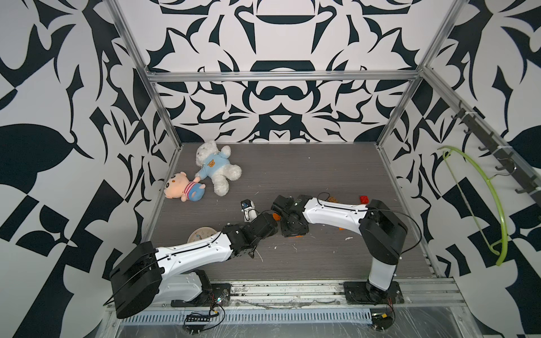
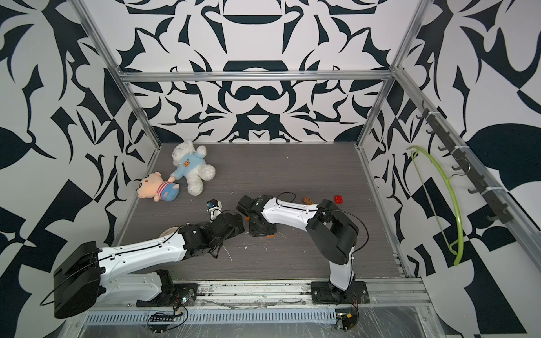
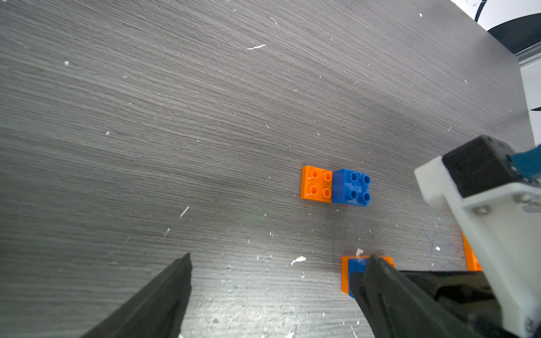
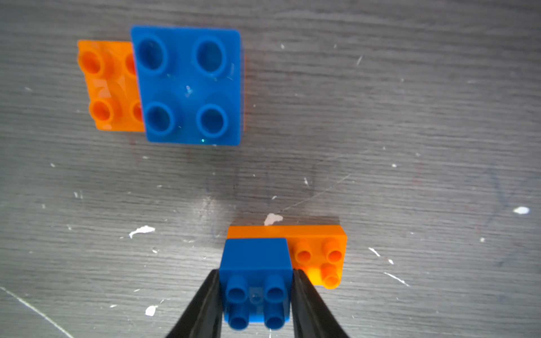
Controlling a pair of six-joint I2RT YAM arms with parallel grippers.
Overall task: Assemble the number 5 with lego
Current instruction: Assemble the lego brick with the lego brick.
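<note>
Apparent step: seating blue brick [image 4: 254, 254] on orange brick [image 4: 319, 253].
Lower centre, right pincer [image 4: 255, 275] clamps it; left pincer [image 3: 278, 262] gapes empty; next likely needs a square downward press.

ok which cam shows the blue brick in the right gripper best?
Right wrist: the blue brick is close up, studs clear, clamped on both sides by the right gripper, sitting on an orange brick. Left wrist shows only its corner behind a black finger. Both top views hide it under the right arm.
</note>
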